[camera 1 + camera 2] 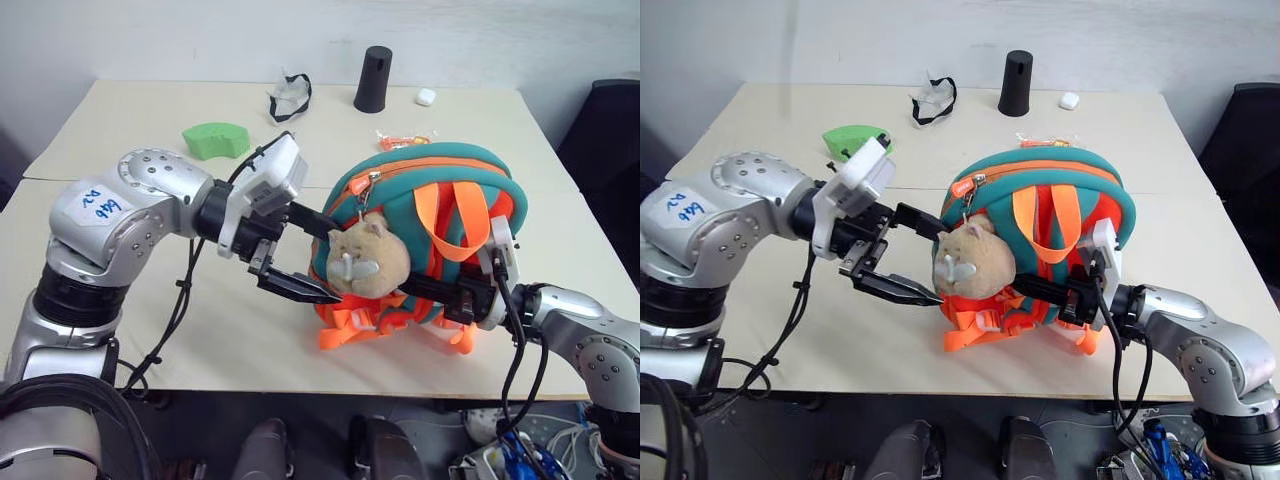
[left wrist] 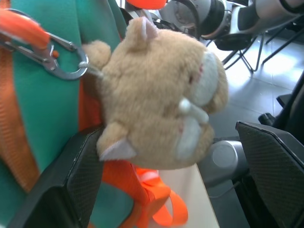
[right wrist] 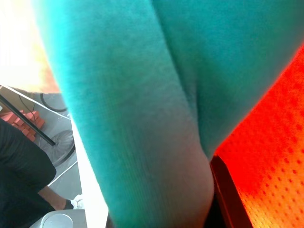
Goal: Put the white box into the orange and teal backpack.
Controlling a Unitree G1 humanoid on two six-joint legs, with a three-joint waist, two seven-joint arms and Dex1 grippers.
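Orange-and-teal fabric dominates the near side of the pale beige table [image 1: 120, 340]: the small orange and teal backpack [image 1: 440, 175] stands upright near the table's front edge, teal arch on top with an orange zipper band, orange webbing loops hanging down its face and bunched at its base. A tan plush bear [image 1: 365, 262] hangs from a metal clip on the backpack's left side.

Left gripper [image 1: 310, 262], two black fingers on a silver arm, is spread wide, holding nothing. It reaches in from the left; in the left wrist view the plush bear sits between its two fingers [image 2: 71, 185], close to the one beside the teal panel. Contact cannot be told.

Right gripper [image 1: 455, 295] comes in from the right at the backpack's lower front, fingers drawn nearly together, pressed against teal and orange fabric. It appears to pinch the backpack low down, though the exact bite is hidden.

Farther back on the table: a green curved foam block [image 1: 215, 140], a black-edged clear pouch [image 1: 290, 98], a black tapered cylinder [image 1: 373, 78] standing upright, a tiny white pebble-like case [image 1: 426, 97] beside it, and a small orange wrapper [image 1: 405, 141] just behind the backpack.

White box: at the back right, beside the black cylinder.
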